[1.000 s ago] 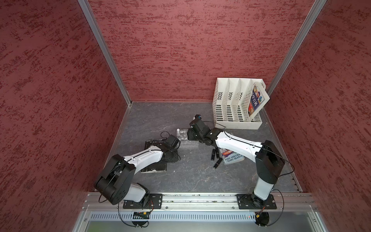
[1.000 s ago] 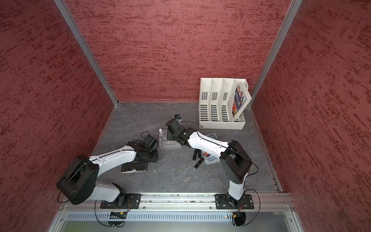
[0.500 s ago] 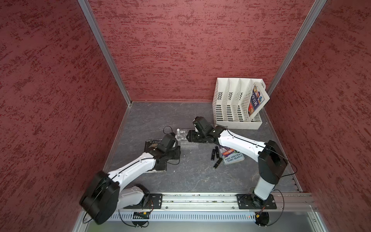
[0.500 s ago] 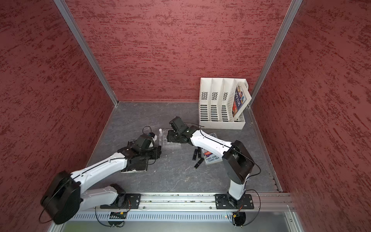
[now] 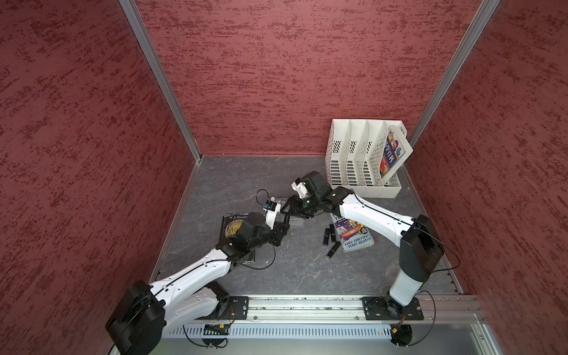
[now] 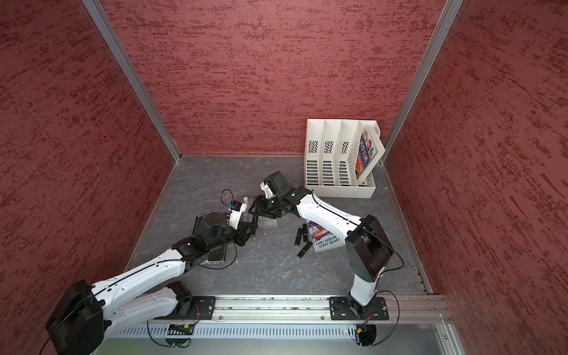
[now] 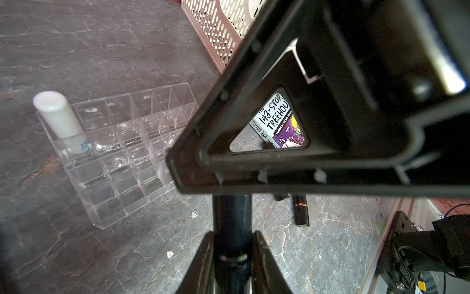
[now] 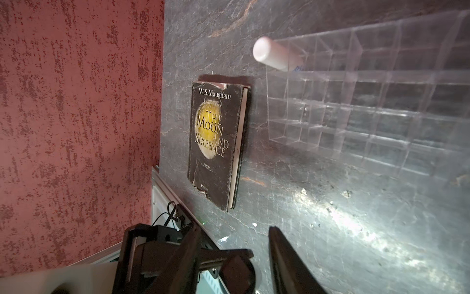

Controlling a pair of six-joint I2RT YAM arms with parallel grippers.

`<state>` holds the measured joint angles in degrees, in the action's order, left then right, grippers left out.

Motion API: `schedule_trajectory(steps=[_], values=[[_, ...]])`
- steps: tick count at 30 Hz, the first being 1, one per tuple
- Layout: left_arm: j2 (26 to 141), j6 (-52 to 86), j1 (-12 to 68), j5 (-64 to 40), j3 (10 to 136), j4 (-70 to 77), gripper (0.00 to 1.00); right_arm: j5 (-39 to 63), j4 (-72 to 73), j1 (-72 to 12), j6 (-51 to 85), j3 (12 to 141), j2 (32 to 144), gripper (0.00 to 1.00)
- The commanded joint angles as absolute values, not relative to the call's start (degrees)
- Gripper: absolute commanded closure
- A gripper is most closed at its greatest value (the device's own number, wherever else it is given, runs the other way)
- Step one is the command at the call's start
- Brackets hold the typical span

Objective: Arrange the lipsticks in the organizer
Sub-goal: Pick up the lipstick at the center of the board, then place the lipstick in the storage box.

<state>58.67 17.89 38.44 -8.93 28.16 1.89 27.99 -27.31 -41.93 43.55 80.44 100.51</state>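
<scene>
left pincer (image 7: 232, 238): pressed together on a black lipstick (image 7: 232, 216), gripped low on the barrel; the tube runs straight out along the fingers; its far end is hidden behind the other arm's finger
right pincer (image 5: 289, 210): jaws stand apart, nothing between them that I can make out in its wrist view; it hangs right at the held tube's far end; whether it touches the tube I cannot tell
organizer (image 7: 114, 178): on the table just beyond the left pincer, toward the back wall and off to one side of the tube's line; partly under the right pincer in both top views
white lipstick (image 7: 61, 122): upright in a corner cell; the other cells in view are bare
loose black lipsticks (image 5: 330, 238): three, lying flat beside the purple book (image 5: 353, 233); nearer the right arm
what the move turns on: the cells open upward, so I'd say the held tube must come upright over a free cell; the right arm is the one to do it, taking the tube over from the left; the right pincer is closing at the tube's far end to take it
</scene>
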Motion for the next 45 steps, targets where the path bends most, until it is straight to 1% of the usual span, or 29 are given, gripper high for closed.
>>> schedule_trajectory(steps=[1, 5, 11, 16, 21, 22, 23, 25, 27, 28, 30, 34, 36, 37, 40, 45], values=[[58.8, 16.4, 38.5, -8.8, 29.0, 4.3, 0.81, 30.3, -27.5, -42.0, 43.8, 81.4, 100.4, 0.56], [59.5, 16.3, 37.8, -8.4, 29.4, 3.9, 0.81, 29.7, -29.0, -42.0, 42.7, 81.9, 100.2, 0.58], [60.5, 16.6, 37.4, -8.8, 29.9, 4.8, 0.81, 28.3, -31.1, -42.0, 41.4, 83.0, 101.0, 0.58], [60.5, 16.5, 37.4, -8.9, 30.4, 4.7, 0.81, 27.1, -30.8, -42.1, 41.0, 83.8, 102.5, 0.67], [60.2, 16.6, 37.2, -8.8, 30.6, 4.2, 0.78, 26.5, -30.0, -42.2, 41.2, 84.5, 103.9, 0.71], [60.2, 16.7, 37.1, -8.7, 30.6, 4.0, 0.76, 26.2, -29.9, -42.2, 41.1, 84.7, 104.0, 0.73], [60.1, 16.9, 37.0, -8.5, 30.8, 3.6, 0.67, 25.9, -29.7, -42.3, 41.1, 84.8, 104.3, 0.74], [59.4, 17.8, 36.9, -7.5, 32.0, 1.0, 0.4, 24.5, -29.1, -42.3, 41.1, 85.1, 104.6, 0.76], [57.4, 19.0, 36.2, -5.9, 33.8, -3.6, 0.23, 20.7, -28.0, -42.3, 41.0, 85.7, 104.4, 0.78], [56.2, 19.6, 35.5, -5.1, 34.9, -6.3, 0.18, 18.3, -27.2, -42.2, 40.8, 85.9, 104.2, 0.78], [54.1, 21.9, 32.1, -3.2, 36.8, -11.8, 0.14, 10.4, -24.1, -42.5, 39.9, 85.6, 103.3, 0.8], [54.2, 28.8, 18.4, -2.4, 40.1, -26.6, 0.18, -8.7, -15.0, -45.5, 32.6, 82.9, 102.7, 0.82], [55.6, 29.3, 13.6, -5.6, 40.7, -29.3, 0.21, -16.6, -9.5, -48.2, 26.8, 82.8, 104.1, 0.82], [56.4, 29.7, 12.5, -6.5, 40.6, -29.5, 0.22, -18.9, -7.3, -49.3, 24.5, 83.2, 105.3, 0.82], [57.8, 31.1, 12.1, -8.4, 39.3, -27.4, 0.23, -22.1, -3.6, -50.7, 21.4, 85.5, 109.2, 0.82], [58.9, 31.9, 12.3, -9.9, 37.9, -25.1, 0.25, -21.4, -3.1, -50.7, 22.0, 89.6, 114.8, 0.84]])
